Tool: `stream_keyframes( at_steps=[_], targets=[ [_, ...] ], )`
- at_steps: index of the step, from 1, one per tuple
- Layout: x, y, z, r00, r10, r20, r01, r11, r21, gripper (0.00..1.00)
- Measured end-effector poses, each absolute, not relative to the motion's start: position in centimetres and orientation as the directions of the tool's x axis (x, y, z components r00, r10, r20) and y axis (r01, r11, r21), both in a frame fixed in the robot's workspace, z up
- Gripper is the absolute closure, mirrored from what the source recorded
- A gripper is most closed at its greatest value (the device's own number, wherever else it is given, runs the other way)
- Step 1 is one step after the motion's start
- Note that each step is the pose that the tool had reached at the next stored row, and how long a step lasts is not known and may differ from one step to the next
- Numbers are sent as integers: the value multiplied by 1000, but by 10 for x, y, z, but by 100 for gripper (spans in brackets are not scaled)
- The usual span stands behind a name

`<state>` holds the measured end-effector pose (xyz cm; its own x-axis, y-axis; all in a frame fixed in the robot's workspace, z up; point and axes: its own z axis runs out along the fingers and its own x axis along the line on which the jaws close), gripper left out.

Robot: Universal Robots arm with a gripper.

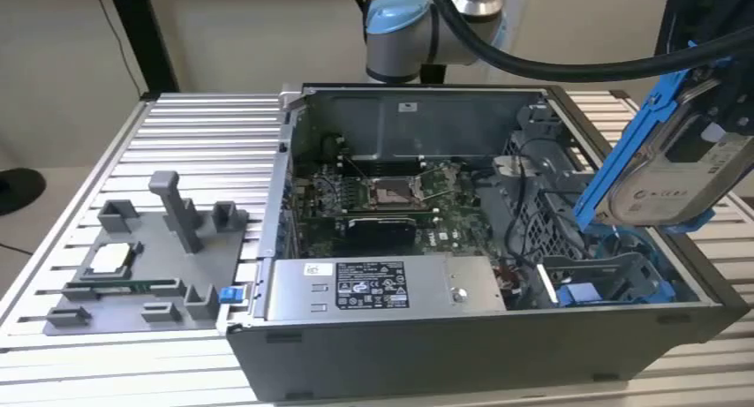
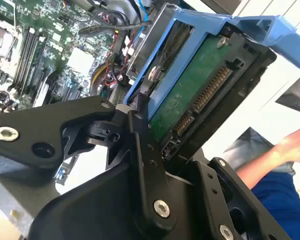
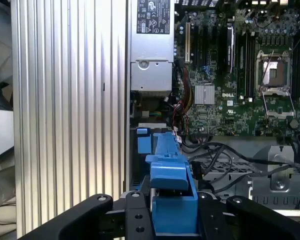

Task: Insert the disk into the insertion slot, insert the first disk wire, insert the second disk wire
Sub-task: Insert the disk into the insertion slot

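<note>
Your pincer [image 3: 173, 212] is gripping the disk [image 1: 681, 173] by the sides of its blue carrier frame, with the jaws clamped against it in both wrist views. In the exterior view the disk is hanging tilted in the air at the exterior view's right, over the edge of the open computer case [image 1: 471, 354]. It is apart from the insertion slot [image 1: 613, 275], which is lying just below it. The disk is not yet entering the bay.

You are running a few risks, as I judge it:

- **Tilt:** the disk is leaning rather than lining up with the slot's blue rails. A low corner of the carrier could be catching on the perforated metal wall and jamming, or twisting the disk in the grip.
- **Cables:** black cables [image 3: 210, 146] are trailing between the motherboard [image 1: 389, 195] and the bay. If one is straying across the opening, the carrier could be pinching it or stopping short.
- **Hold:** the jaws are pressing on smooth plastic, so a sideways knock may be shifting the disk. Its green circuit side and connector row are facing the pincer body in the second wrist view.
- **Person:** a hand [image 2: 296, 144] is showing beyond the disk in the second wrist view. Be watching that it is keeping away from the arm.
</note>
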<state>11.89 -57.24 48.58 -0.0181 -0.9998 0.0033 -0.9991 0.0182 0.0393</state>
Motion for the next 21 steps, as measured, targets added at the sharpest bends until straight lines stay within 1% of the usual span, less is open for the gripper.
stream_keyframes(
  at_steps=[21],
  targets=[
    [119,-572,465,-18,-1000,3,-999,18,39,100]
  ],
)
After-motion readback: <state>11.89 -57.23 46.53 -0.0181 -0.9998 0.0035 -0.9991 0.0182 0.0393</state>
